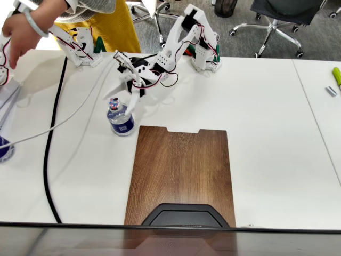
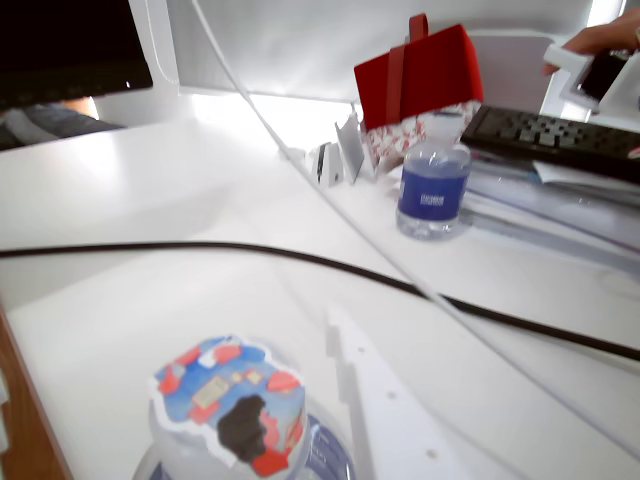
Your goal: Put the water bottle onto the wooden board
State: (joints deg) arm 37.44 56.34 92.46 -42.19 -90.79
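Bottle first: the water bottle (image 1: 121, 120) stands upright on the white tabletop (image 1: 256, 106), just off the top-left corner of the wooden board (image 1: 181, 176) in the fixed view, near it but not on it. I have the gripper (image 1: 128, 104) low and roughly level behind the bottle, its white fingers (image 1: 139, 92) reaching forward toward the bottle's body. In the wrist view the cap with its red and blue marks (image 2: 230, 405) sits low in the picture, and one white finger (image 2: 385, 420) runs down just to its right, apart from the bottle as far as I can judge. The fingers look spread wide enough to take the bottle between them, and they have hold of nothing yet.

I read this as the approach before the grasp: the arm reaches forward so the fingers can straddle the bottle's body. The board's notched short edge faces the arm, so the carry should be short, toward the right and nearer the camera in the fixed view.

A second bottle with a blue label (image 2: 432, 192) stands farther off beside a red box (image 2: 420, 75), and a black cable (image 1: 50, 144) crosses the tabletop to the left, clear of the path.
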